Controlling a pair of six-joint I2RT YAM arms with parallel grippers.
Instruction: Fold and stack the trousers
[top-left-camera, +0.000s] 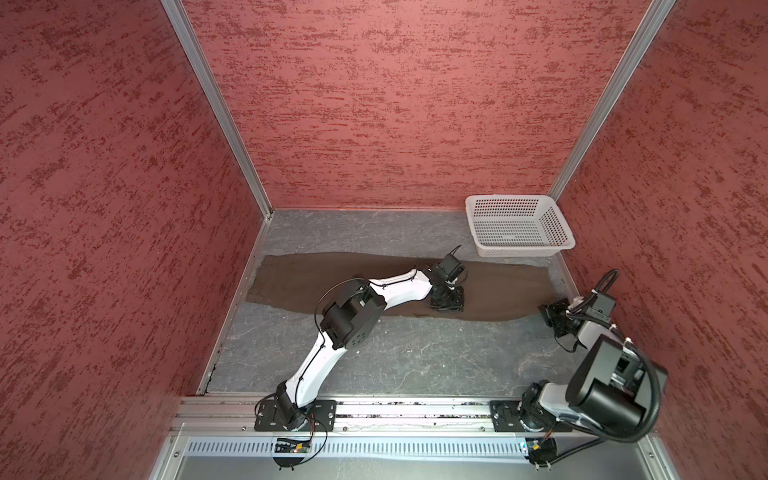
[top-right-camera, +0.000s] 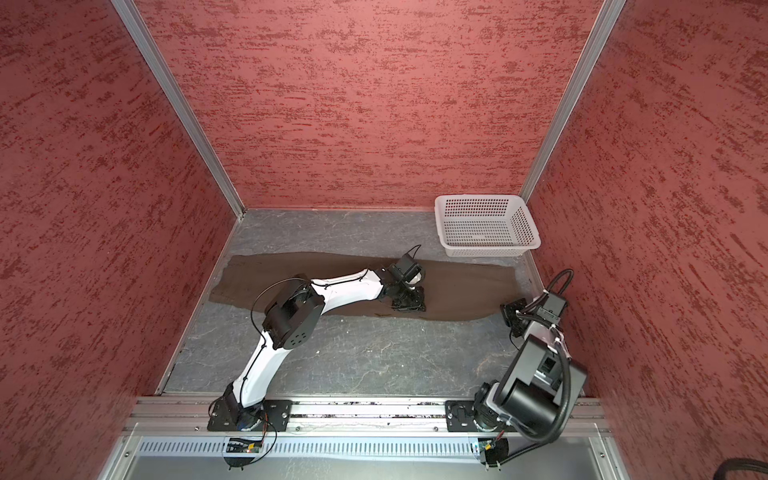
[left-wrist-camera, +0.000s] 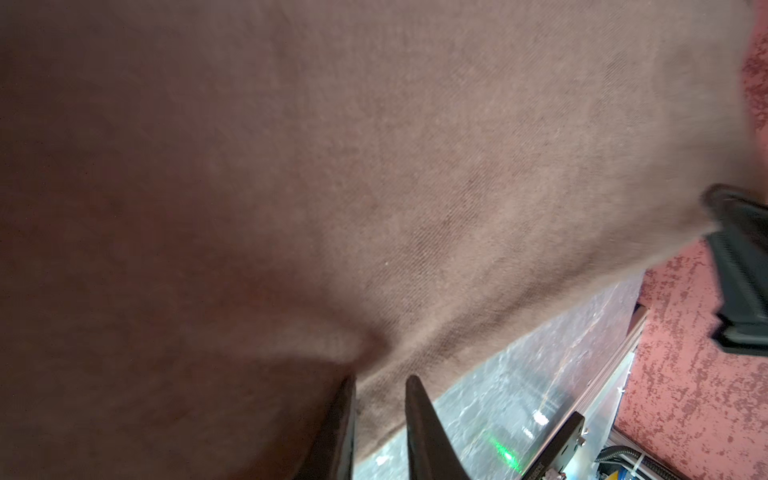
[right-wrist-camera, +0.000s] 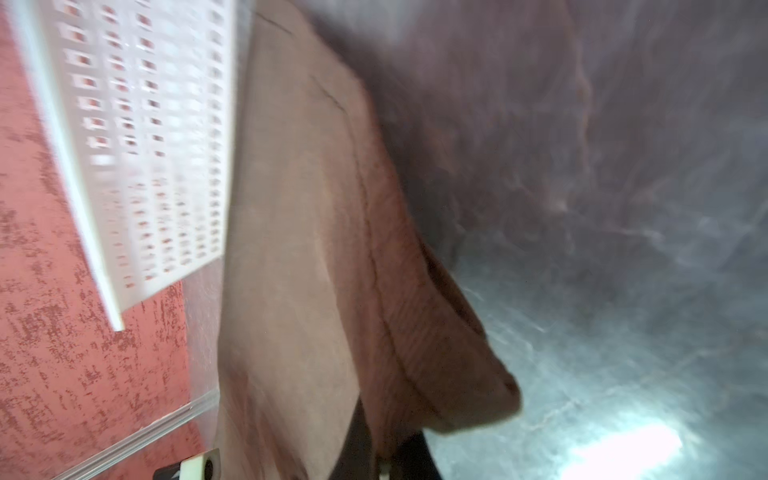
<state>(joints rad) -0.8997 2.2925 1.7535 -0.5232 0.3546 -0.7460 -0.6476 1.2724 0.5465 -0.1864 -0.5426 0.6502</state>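
Trousers (top-left-camera: 332, 274) sit pinched in right end effector (top-left-camera: 547, 311).

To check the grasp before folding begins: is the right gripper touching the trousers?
Touching. The right wrist view shows the right gripper closed on an edge of the trousers, with the brown cloth pinched between its jaws.

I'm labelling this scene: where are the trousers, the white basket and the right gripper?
trousers (top-left-camera: 299, 276): in a top view, flat cloth toward its left end.
white perforated basket (top-left-camera: 525, 250): in a top view, its near wall.
right gripper (right-wrist-camera: 386, 432): right wrist view, midway between fingertips, on pinched cloth.
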